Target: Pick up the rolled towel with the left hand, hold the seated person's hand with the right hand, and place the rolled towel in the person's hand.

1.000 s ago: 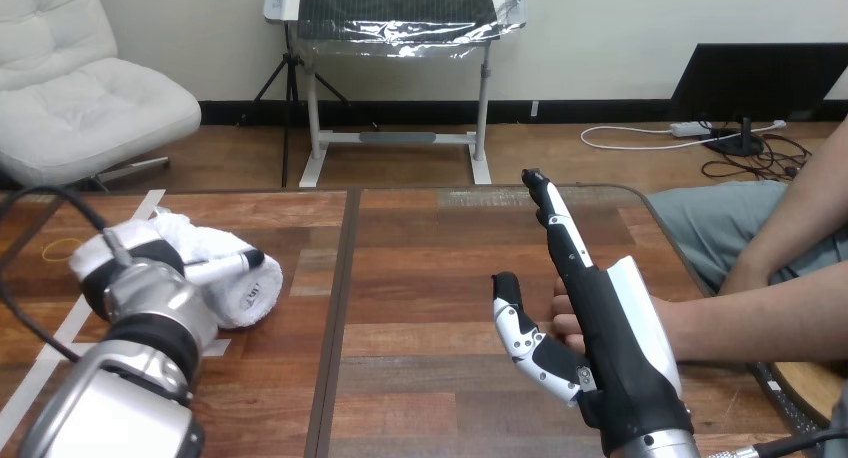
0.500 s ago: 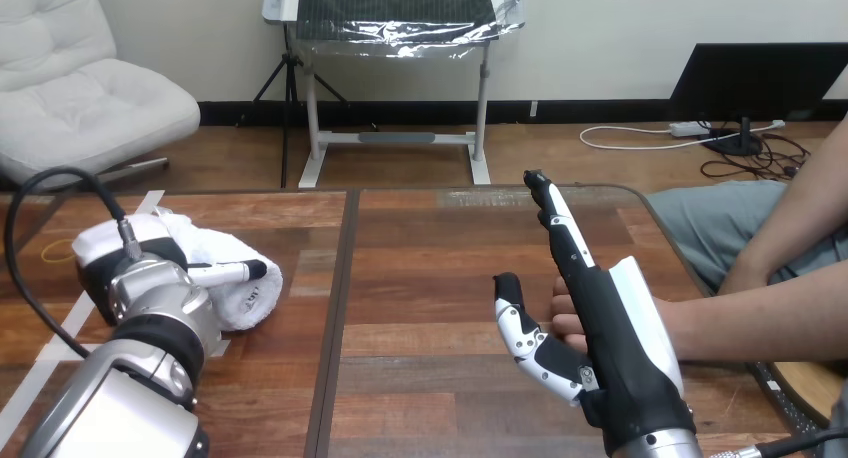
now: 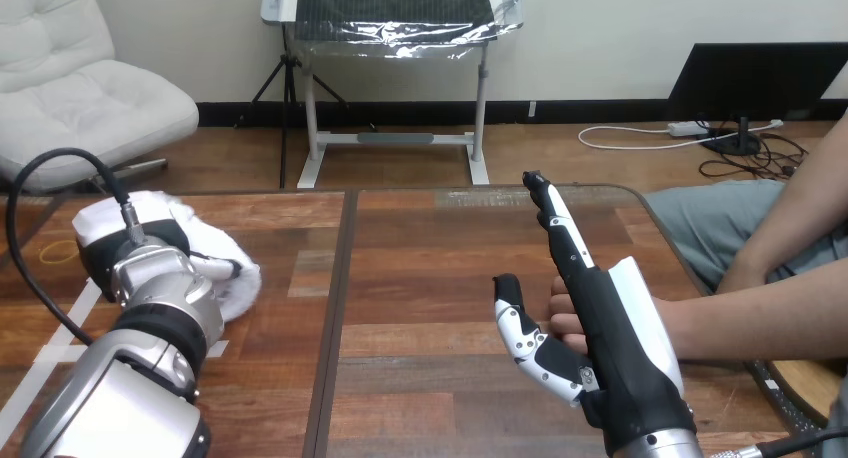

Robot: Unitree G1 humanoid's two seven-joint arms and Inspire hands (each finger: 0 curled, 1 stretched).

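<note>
Item: rolled towel [image 3: 228,256], white, at the left part of the wooden table [image 3: 430,248], with the left hand [image 3: 120,246] closed round it, one finger across its front. Item: right hand [image 3: 610,328], at the table's right, fingers straight and together pointing away, thumb [image 3: 515,323] spread apart. The person's hand [image 3: 562,313] rests against its palm side, not clasped.

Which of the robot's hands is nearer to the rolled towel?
Left. The left hand grips the towel; the right hand is far off to the towel's right, beside the person's hand.
</note>
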